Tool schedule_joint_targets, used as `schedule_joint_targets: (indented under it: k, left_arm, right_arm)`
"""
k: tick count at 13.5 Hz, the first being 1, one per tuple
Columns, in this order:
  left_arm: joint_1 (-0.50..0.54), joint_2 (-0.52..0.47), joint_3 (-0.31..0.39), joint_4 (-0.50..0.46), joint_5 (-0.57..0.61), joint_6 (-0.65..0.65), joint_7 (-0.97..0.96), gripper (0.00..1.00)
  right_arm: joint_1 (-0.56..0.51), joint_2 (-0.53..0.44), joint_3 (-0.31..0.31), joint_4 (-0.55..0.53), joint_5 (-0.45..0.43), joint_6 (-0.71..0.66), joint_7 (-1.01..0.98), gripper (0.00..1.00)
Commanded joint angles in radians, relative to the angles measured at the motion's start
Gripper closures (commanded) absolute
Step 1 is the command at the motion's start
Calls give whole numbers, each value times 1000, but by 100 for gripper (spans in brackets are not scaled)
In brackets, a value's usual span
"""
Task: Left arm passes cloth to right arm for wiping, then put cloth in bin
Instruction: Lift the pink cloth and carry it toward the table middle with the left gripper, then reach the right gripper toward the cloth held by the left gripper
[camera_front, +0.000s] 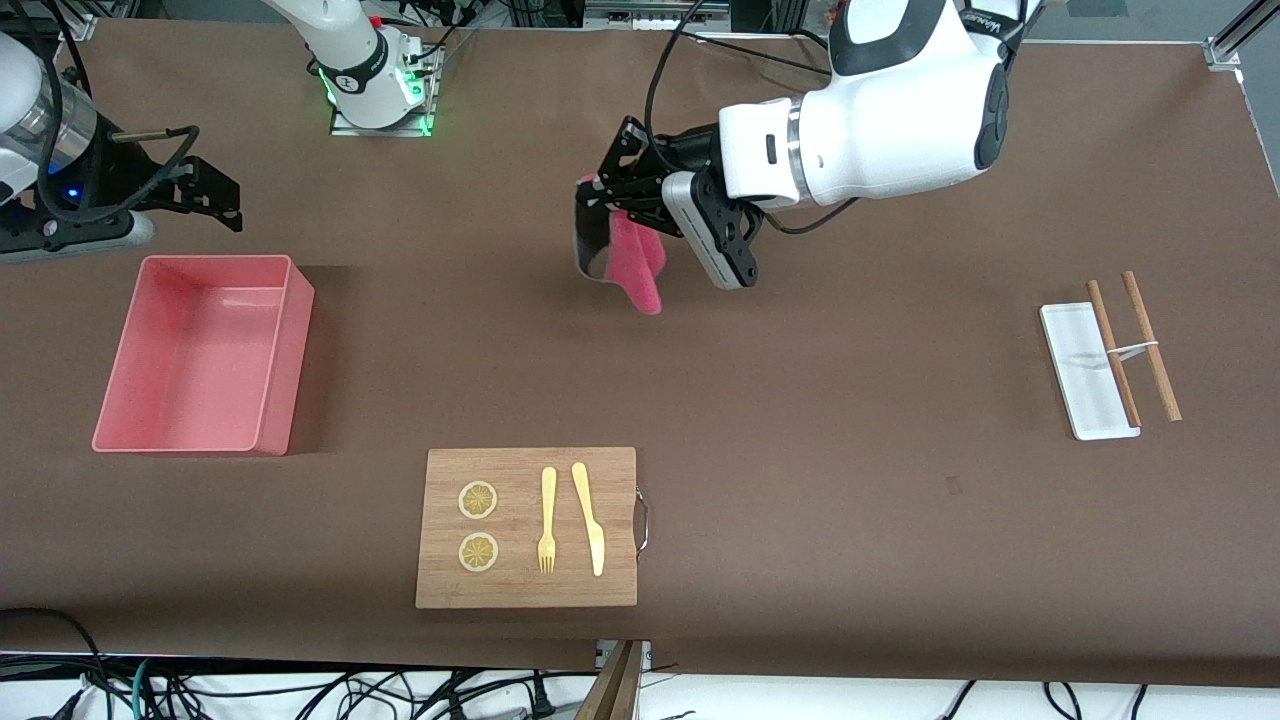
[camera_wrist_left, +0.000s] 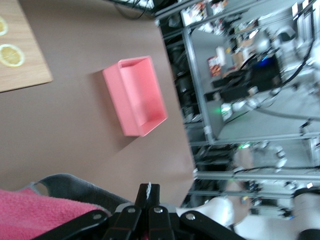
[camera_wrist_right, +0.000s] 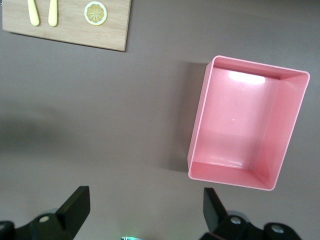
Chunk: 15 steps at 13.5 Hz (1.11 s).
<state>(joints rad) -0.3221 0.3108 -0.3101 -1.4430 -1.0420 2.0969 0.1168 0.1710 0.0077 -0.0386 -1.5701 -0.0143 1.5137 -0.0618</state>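
Front view. Left gripper (camera_front: 612, 205): in the air over the bare middle of the table (camera_front: 850, 500), fingers clamped on the cloth (camera_front: 638, 262), which hangs down from them. Right gripper (camera_front: 205, 195): up at the right arm's end of the table, just above the bin's farther edge; fingers spread, holding nothing; this arm waits. Bin (camera_front: 270, 400): standing on the table at the right arm's end, nothing in it. Board (camera_front: 620, 470): near the camera's edge of the table, nearer than the cloth; on it two lemon slices (camera_front: 478, 500), a fork (camera_front: 547, 520) and a knife (camera_front: 588, 518), side by side. Tray (camera_front: 1085, 375): at the left arm's end, with two sticks (camera_front: 1150, 345) beside it, one lying partly on the tray.

Left wrist view. Cloth (camera_wrist_left: 40, 215) bunched against the gripper's closed fingers (camera_wrist_left: 149, 197). Bin (camera_wrist_left: 127, 107) seen well apart on the table; a corner of the board (camera_wrist_left: 25, 55) with two lemon slices (camera_wrist_left: 11, 55).

Right wrist view. Both fingers (camera_wrist_right: 75, 207) stand wide apart with only table between them. Bin (camera_wrist_right: 197, 130) lies below, near the gripper. Board (camera_wrist_right: 75, 32) edge with fork, knife and one lemon slice (camera_wrist_right: 95, 12).
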Motion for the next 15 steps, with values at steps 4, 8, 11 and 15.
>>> schedule_joint_targets:
  k: [4,8,11,15]
  left_arm:
    - [-2,11,-64,7,-112,147,-19,100]
    - [0,16,-66,9,-113,147,-17,100]
    - [3,17,-66,12,-119,147,-17,100]
    - [6,19,-66,10,-119,147,-17,100]
  right_arm:
    - [5,-2,26,22,80,-67,-388,0]
    - [7,8,25,21,296,-66,-724,0]
    - [4,84,25,21,526,-56,-902,0]
    - [10,233,25,19,784,0,-1160,0]
